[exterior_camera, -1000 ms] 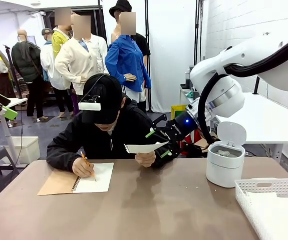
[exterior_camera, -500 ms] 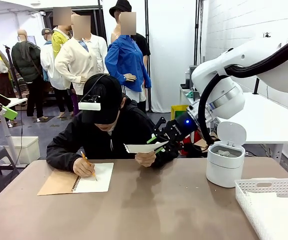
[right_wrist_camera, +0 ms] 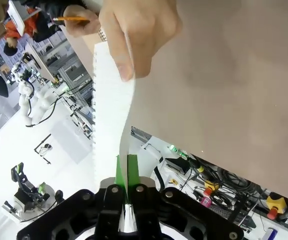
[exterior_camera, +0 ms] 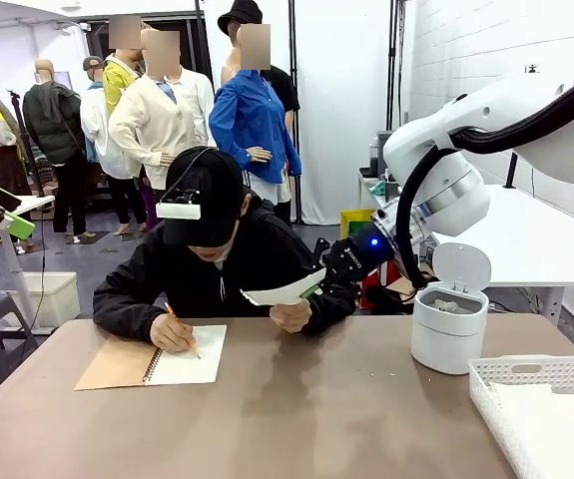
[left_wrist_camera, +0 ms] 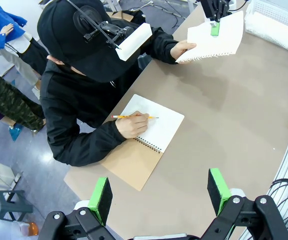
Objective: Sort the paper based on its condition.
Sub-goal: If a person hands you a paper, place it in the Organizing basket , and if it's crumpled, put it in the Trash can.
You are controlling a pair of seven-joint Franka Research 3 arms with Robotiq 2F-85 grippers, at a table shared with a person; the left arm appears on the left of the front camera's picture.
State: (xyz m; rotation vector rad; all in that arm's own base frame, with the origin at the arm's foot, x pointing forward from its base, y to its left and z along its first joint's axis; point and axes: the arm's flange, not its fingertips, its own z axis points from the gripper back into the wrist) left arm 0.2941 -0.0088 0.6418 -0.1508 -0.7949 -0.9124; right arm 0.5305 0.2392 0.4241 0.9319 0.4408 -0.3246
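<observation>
Right pincer (exterior_camera: 315,286) is clamped tight on one end of a flat paper sheet (exterior_camera: 279,292), green pads pinching it w/ no gap. Person's hand (exterior_camera: 290,316) has the other end, so the sheet's up in the air over the far side of the surface (exterior_camera: 316,419), btwn the two. Their other hand (exterior_camera: 172,334) holds a pencil on the notebook (exterior_camera: 192,354). Left pincer (left_wrist_camera: 160,192) hangs high over the surface, jaws wide apart, nothing in them.
</observation>
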